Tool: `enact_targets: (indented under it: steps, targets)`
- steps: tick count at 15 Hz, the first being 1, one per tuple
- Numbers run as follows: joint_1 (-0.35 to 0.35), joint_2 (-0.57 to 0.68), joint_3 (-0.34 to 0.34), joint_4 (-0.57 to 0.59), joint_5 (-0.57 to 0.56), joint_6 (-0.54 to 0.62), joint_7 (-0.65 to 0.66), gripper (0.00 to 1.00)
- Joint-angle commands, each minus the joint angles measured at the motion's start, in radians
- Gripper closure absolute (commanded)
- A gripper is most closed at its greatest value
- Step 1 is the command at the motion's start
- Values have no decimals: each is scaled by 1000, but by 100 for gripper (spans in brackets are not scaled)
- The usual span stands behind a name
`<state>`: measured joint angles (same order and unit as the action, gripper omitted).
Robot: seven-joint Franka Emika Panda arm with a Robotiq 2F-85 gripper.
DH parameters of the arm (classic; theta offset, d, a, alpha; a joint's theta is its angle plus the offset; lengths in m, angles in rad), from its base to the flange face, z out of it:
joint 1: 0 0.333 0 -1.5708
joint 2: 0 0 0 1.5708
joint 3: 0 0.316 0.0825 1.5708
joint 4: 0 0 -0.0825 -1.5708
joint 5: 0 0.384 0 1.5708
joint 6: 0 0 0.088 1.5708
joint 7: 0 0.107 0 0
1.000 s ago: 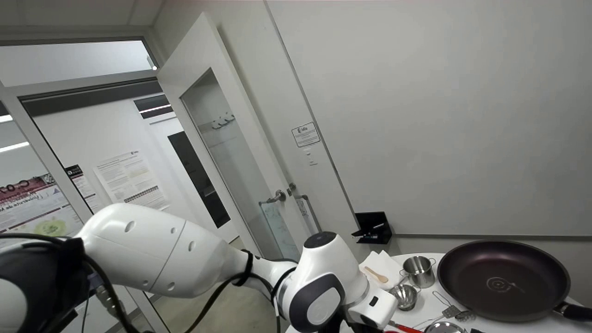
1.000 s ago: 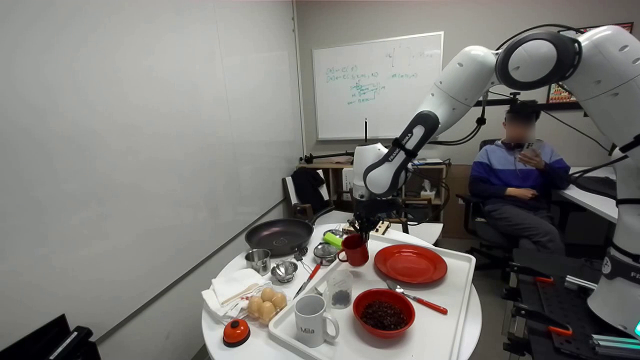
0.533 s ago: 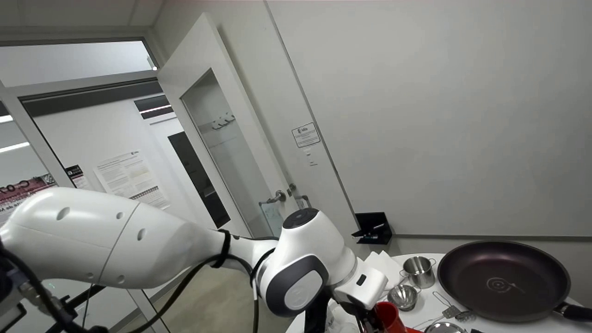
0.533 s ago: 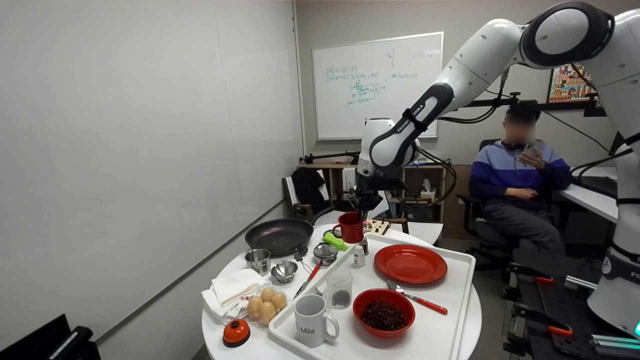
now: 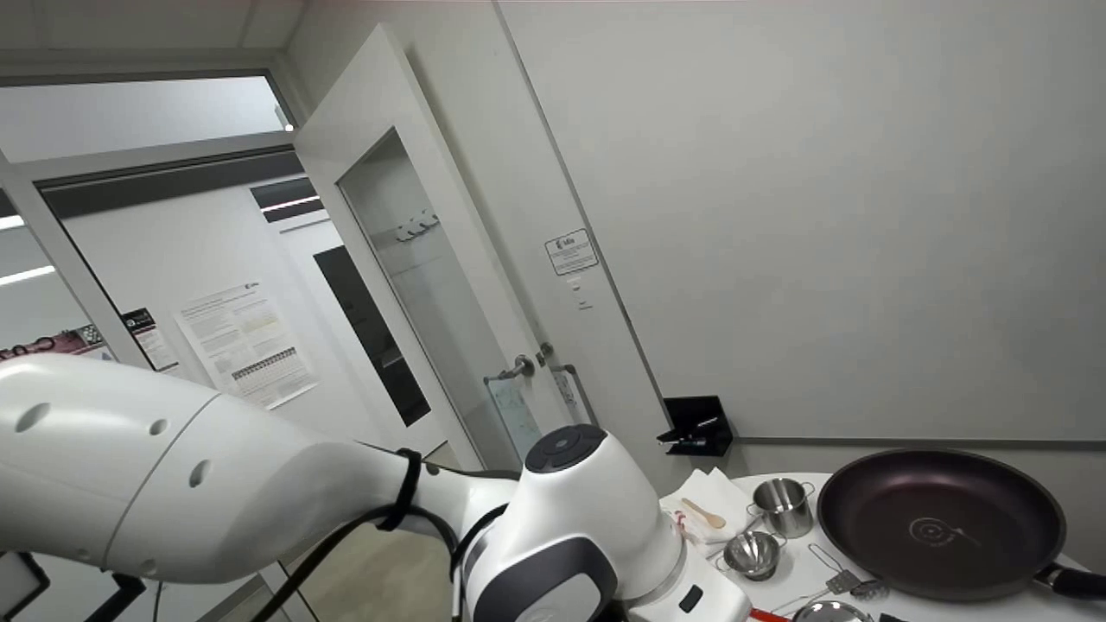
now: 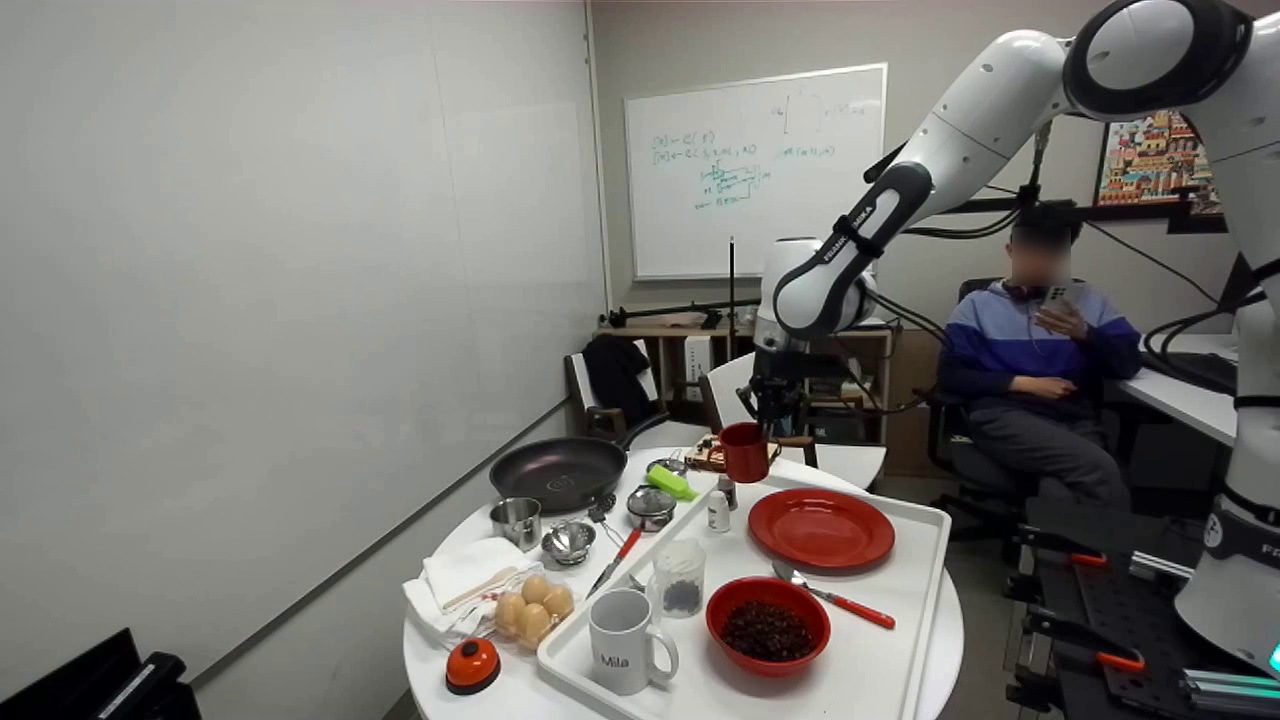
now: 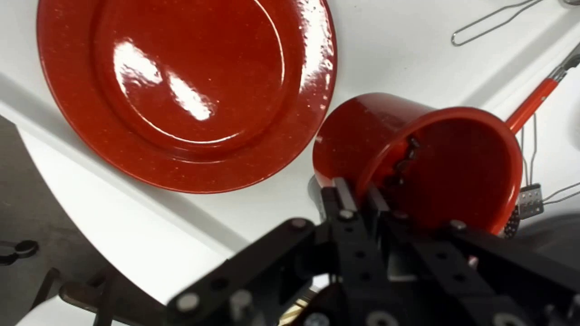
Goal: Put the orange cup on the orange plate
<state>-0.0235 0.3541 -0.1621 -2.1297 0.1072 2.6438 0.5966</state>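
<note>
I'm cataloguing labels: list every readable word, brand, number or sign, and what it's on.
"Mila": gray mug.
"FRANK" and "MIKA": robot arm, either side of a strap.
Too small or blurred: wall sign, posters, and marks on the whiteboard, pan and robot base.
No readable numbers.

The plate and the cup have a glossy surface; near the table's edge, the pot is shiny metal.

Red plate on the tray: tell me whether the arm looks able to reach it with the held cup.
Probably yes: the jaws hold the red cup raised near the red plate, and no visible thing stands between them.
</note>
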Motion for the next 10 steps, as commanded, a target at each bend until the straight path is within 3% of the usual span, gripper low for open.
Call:
enact_targets:
  steps: [1,10]
  targets:
    - [-15,-59,-16,-89,23,38,-13,95]
    - [-22,-58,-57,-229,6,80,-2,95]
